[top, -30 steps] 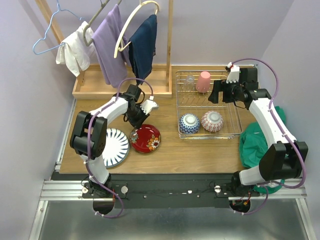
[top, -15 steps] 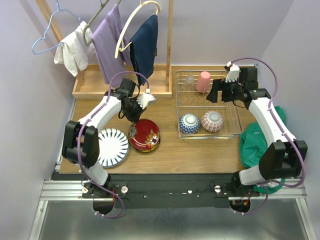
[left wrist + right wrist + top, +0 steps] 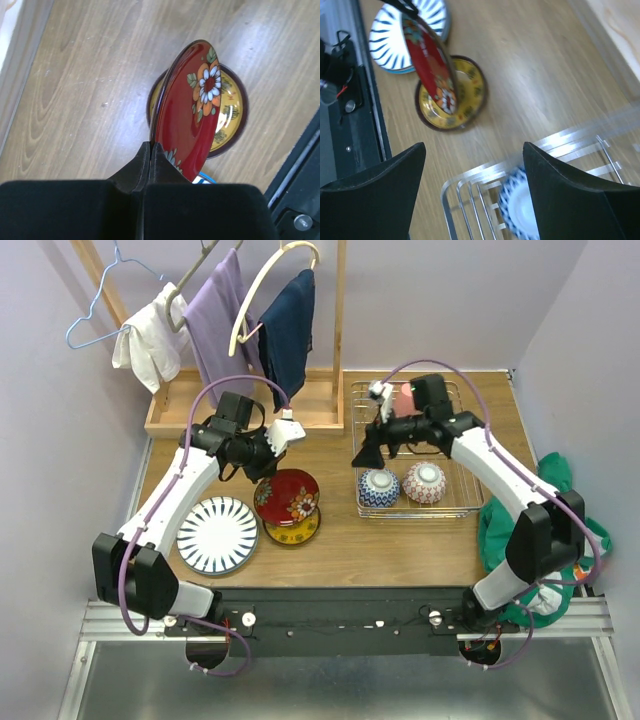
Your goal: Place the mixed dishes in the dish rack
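Note:
My left gripper [image 3: 262, 465] [image 3: 151, 146] is shut on the rim of the red floral plate [image 3: 288, 498] [image 3: 190, 115] and holds it tilted on edge above a yellow plate with a dark rim [image 3: 298, 530] [image 3: 227, 115]. The striped white plate [image 3: 217, 535] lies on the table to the left. The dish rack [image 3: 410, 513] holds the blue-white bowl [image 3: 378, 487], the red-pink bowl [image 3: 424, 482] and the pink cup [image 3: 403, 395], which is partly hidden by my right arm. My right gripper [image 3: 362, 452] [image 3: 474, 147] is open and empty over the rack's left edge, above the blue-white bowl [image 3: 520, 200].
A wooden tray with a clothes rack and hanging garments [image 3: 240, 415] stands at the back left. A green cloth [image 3: 515, 525] lies right of the rack. In the right wrist view the red plate [image 3: 427, 62], yellow plate [image 3: 465, 100] and striped plate [image 3: 395, 35] show.
My left gripper has lifted the red plate off the yellow plate and tilted it up. My right arm has swung left from the rack's back right to its left edge.

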